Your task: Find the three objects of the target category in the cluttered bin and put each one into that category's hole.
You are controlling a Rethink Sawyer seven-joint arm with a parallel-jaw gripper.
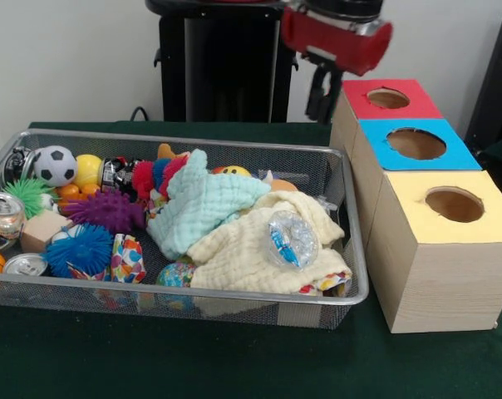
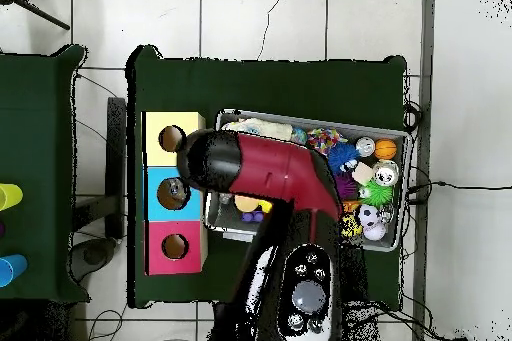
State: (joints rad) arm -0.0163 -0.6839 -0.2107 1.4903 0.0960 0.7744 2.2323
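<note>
The wire-mesh basket (image 1: pixel 351 208) takes up the left and middle of the table, full of toys and cloths; it also shows in the overhead view (image 2: pixel 300 117). One crushed clear plastic bottle with a blue label (image 1: pixel 291 239) lies on top of a pale yellow cloth (image 1: pixel 234 258) at the basket's right end. Another bottle shows inside the blue-topped box's hole. My gripper (image 1: pixel 320 96) hangs high above the basket's right edge, just left of the red-topped box (image 1: pixel 390 100), well apart from the bottle. It holds nothing. In the overhead view the red arm (image 2: pixel 265 172) hides it.
Three wooden boxes with round holes stand right of the basket: red-topped, blue-topped (image 1: pixel 415 144), yellow-topped (image 1: pixel 453 204). A mint cloth (image 1: pixel 201 204) lies over the toys. Silver cans (image 1: pixel 3 214), spiky balls (image 1: pixel 108 212), a soccer ball (image 1: pixel 55 165) and a wooden block (image 1: pixel 43 229) fill the left end.
</note>
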